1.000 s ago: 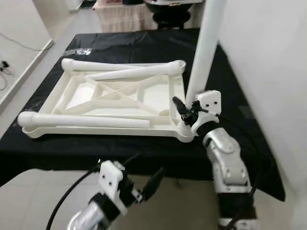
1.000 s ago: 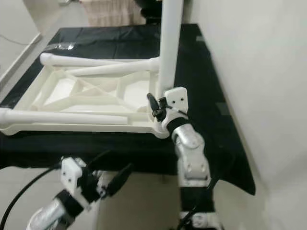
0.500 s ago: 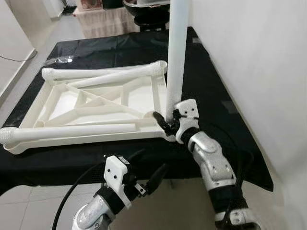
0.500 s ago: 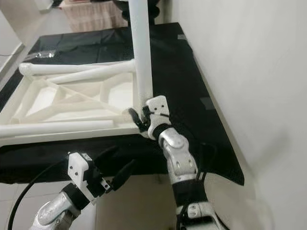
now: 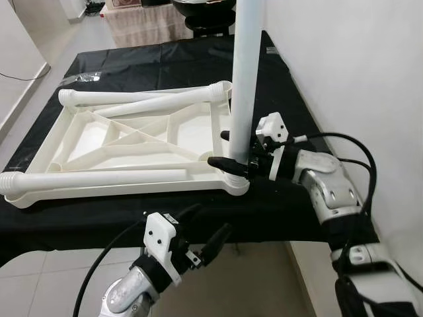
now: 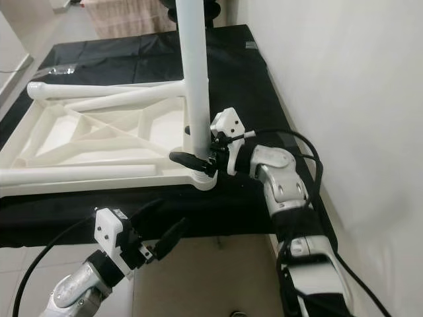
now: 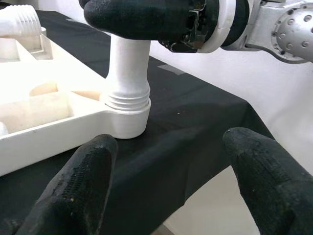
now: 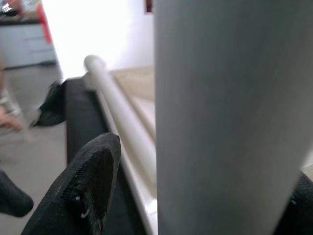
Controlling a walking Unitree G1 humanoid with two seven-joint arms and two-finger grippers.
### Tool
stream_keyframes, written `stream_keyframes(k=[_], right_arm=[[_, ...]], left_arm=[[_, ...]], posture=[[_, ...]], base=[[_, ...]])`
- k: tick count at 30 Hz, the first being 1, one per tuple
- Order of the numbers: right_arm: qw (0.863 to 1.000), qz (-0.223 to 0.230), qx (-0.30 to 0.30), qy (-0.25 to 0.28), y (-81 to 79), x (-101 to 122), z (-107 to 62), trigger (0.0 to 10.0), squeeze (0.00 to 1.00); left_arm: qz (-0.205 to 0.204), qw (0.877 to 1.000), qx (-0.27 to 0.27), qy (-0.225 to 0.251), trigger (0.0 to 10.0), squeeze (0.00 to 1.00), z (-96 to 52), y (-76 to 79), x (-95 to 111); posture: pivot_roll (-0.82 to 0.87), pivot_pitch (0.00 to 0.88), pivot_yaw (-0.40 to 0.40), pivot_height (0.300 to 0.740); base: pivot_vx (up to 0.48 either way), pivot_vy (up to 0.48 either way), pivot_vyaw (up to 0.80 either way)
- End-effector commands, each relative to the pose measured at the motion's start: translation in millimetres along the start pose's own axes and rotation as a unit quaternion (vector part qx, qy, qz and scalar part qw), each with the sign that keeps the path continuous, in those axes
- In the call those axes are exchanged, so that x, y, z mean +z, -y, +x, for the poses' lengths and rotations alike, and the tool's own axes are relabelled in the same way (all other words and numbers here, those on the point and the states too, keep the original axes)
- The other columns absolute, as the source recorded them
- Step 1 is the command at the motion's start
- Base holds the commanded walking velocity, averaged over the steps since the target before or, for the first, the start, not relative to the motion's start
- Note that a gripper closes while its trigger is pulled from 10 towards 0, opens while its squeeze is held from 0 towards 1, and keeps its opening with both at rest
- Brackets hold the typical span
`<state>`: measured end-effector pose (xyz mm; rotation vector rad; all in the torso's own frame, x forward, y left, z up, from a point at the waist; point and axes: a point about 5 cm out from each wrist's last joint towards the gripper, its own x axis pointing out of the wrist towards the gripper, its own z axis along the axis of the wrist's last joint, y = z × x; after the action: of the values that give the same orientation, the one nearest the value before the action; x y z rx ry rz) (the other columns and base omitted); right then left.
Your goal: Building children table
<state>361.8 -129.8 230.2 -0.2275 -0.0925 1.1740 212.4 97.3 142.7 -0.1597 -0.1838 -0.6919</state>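
Observation:
The white table top (image 5: 119, 187) lies upside down on a black-covered table (image 5: 165, 59). One white leg (image 5: 244, 79) stands upright in its near right corner socket (image 7: 128, 115). My right gripper (image 5: 228, 149) reaches in from the right and is open around this leg just above the socket; the leg (image 8: 230, 117) sits between its fingers. Loose legs lie on the top, one along the near edge (image 5: 99, 177) and others at the far edge (image 5: 152, 99). My left gripper (image 5: 208, 222) is held open in front of the table's front edge, holding nothing.
A white wall (image 5: 357, 66) runs close along the table's right side. The black cloth (image 5: 277, 205) drapes over the front edge. Tiled floor (image 5: 39, 271) lies in front and to the left. Dark furniture (image 5: 205, 10) stands beyond the far end.
The camera has shifted. My right forearm swung from below the corner out to the right and now lies level, still at the leg's base. The left gripper stays low and open.

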Motion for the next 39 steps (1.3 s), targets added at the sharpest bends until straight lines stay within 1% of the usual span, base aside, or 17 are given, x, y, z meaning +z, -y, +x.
stream_keyframes(k=[1, 2, 3, 5, 6, 16, 21, 23, 24, 26, 28, 29, 30, 31, 32, 37, 39], right_arm=[[0.999, 0.019, 0.029, -0.006, -0.1, -6, 6.9, 10.0, 0.0], [0.999, 0.024, 0.029, -0.004, 1.3, -6, 7.1, 10.0, 0.0], [0.999, 0.032, 0.034, -0.005, 2.9, -7, 7.3, 8.5, 0.0], [0.999, 0.035, 0.039, -0.007, 3.7, -8, 7.2, 8.5, 0.0], [0.998, 0.038, 0.044, -0.009, 4.3, -9, 7.0, 0.0, 0.0], [0.998, 0.04, 0.038, 0.002, 10.6, -10, 3.4, 0.0, 0.0], [0.999, 0.013, -0.034, 0.007, 14.2, -13, -4.1, 0.0, 0.0], [0.994, -0.003, -0.111, -0.008, 6.0, -24, -6.8, 0.0, 0.0], [0.994, -0.003, -0.111, -0.008, 6.0, -24, -6.8, 0.0, 0.0], [0.973, 0.019, -0.23, -0.027, -8.2, -40, -4.7, 0.0, 0.0], [0.905, 0.027, -0.409, -0.112, -44.5, -70, -11.8, 0.0, 0.0], [0.905, 0.027, -0.409, -0.112, -44.5, -70, -11.8, 0.0, 0.0], [0.902, 0.03, -0.415, -0.119, -63.5, -76, -4.7, 0.0, 0.0], [0.902, 0.03, -0.415, -0.119, -63.5, -76, -4.7, 0.0, 0.0], [0.904, 0.034, -0.41, -0.117, -75.4, -78, 1.3, 0.0, 0.0], [0.921, 0.032, -0.375, -0.095, -63.8, -75, 14.9, 0.0, 0.0], [0.921, 0.032, -0.375, -0.095, -63.8, -75, 14.9, 0.0, 0.0]], left_arm=[[-0.005, 1.0, 0.003, -0.002, 10.0, 0.0, -3.6, 2.8, -2], [-0.005, 1.0, 0.003, -0.002, 10.0, 0.0, -3.8, 3.2, -2], [-0.005, 1.0, 0.003, -0.003, 10.0, 0.0, -4.2, 3.6, -2], [-0.005, 1.0, 0.003, -0.003, 10.0, 0.0, -4.4, 3.8, -2], [-0.006, 1.0, 0.003, -0.003, 10.0, 0.0, -4.8, 4.3, -2], [-0.007, 1.0, 0.006, -0.003, 10.0, 0.0, -6.1, 4.5, -1], [-0.008, 1.0, 0.006, -0.002, 10.0, 0.0, -5.7, 3.7, -1], [-0.007, 1.0, 0.007, -0.001, 10.0, 0.0, -6.1, 2.7, 0], [-0.007, 1.0, 0.007, -0.001, 10.0, 0.0, -6.1, 2.7, 0], [-0.007, 1.0, 0.008, 0.0, 10.0, 0.0, -6.4, 1.4, 1], [-0.005, 1.0, 0.009, 0.001, 10.0, 0.0, -6.1, -0.8, 1], [-0.005, 1.0, 0.009, 0.001, 10.0, 0.0, -6.1, -0.8, 1], [-0.004, 1.0, 0.008, 0.001, 10.0, 0.0, -5.0, -2.2, 1], [-0.004, 1.0, 0.008, 0.001, 10.0, 0.0, -5.0, -2.2, 1], [-0.003, 1.0, 0.008, 0.001, 10.0, 0.0, -4.1, -3.1, 1], [-0.004, 1.0, 0.008, 0.001, 10.0, 0.0, -1.0, -4.5, -1], [-0.004, 1.0, 0.008, 0.001, 10.0, 0.0, -1.0, -4.5, -1]], posture=[[0.06, 0.192, 0.052, 0.74], [0.06, 0.194, 0.053, 0.74], [0.06, 0.198, 0.053, 0.74], [0.06, 0.198, 0.053, 0.74], [0.07, 0.201, 0.052, 0.74], [0.07, 0.207, 0.05, 0.74], [0.05, 0.207, 0.047, 0.74], [0.04, 0.211, 0.04, 0.74], [0.04, 0.211, 0.04, 0.74], [0.03, 0.214, 0.036, 0.74], [0.01, 0.217, 0.04, 0.74], [0.01, 0.217, 0.04, 0.74], [0.01, 0.212, 0.049, 0.74], [0.01, 0.212, 0.049, 0.74], [0.01, 0.212, 0.049, 0.74], [0.02, 0.182, 0.041, 0.74], [0.02, 0.182, 0.041, 0.74]], base=[[0.0, 0.0, 0.0], [0.0, 0.0, 0.0], [0.0, 0.0, 0.0], [0.0, 0.0, 0.0], [0.0, 0.0, 0.0], [0.0, 0.0, 0.0], [0.0, 0.0, 0.0], [0.0, 0.0, 0.0], [0.0, 0.0, 0.0], [0.0, 0.0, 0.0], [0.0, 0.0, 0.0], [0.0, 0.0, 0.0], [0.0, 0.0, 0.0], [0.0, 0.0, 0.0], [0.0, 0.0, 0.0], [0.0, 0.0, 0.0], [0.0, 0.0, 0.0]])
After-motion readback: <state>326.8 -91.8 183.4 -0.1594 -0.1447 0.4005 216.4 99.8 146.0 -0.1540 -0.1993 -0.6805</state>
